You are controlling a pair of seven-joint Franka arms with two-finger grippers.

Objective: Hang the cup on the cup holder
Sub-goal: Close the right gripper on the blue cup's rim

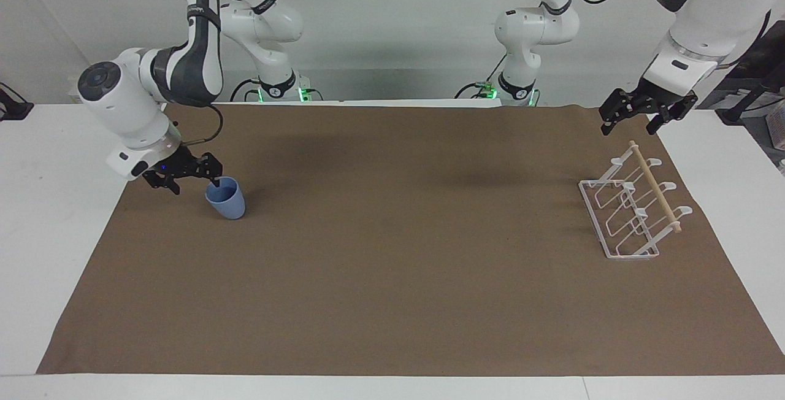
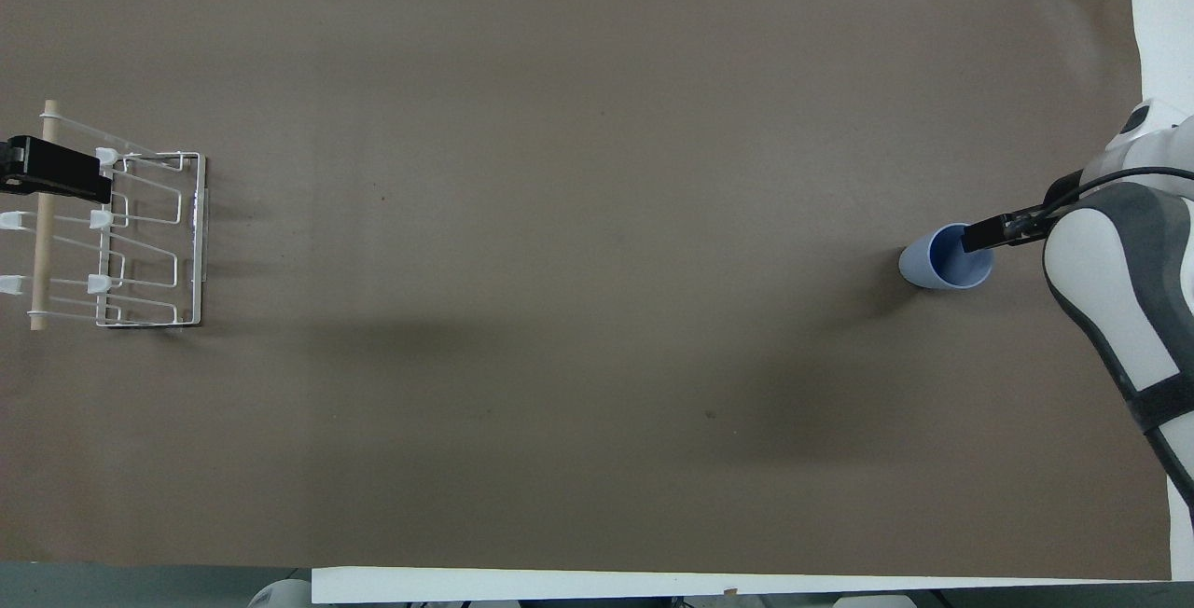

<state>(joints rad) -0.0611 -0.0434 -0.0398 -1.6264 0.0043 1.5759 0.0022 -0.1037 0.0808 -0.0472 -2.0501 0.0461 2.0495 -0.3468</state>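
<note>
The light blue cup [image 1: 227,202] [image 2: 937,263] stands upright on the brown mat, toward the right arm's end of the table. My right gripper [image 1: 191,183] [image 2: 1000,231] is down at the cup's rim and open. One of its fingers [image 1: 214,179] is at the rim, seemingly dipping inside; the other is outside the cup. The white wire cup holder [image 1: 619,216] [image 2: 149,240] with its wooden rod stands toward the left arm's end. My left gripper [image 1: 638,115] [image 2: 51,174] waits open, up in the air over the holder's rod end.
A brown mat [image 1: 398,277] covers most of the white table [image 1: 55,203], with bare white strips at both ends. The two arm bases [image 1: 276,87] stand at the robots' edge. The right arm's elbow [image 2: 1119,310] overhangs the mat's end.
</note>
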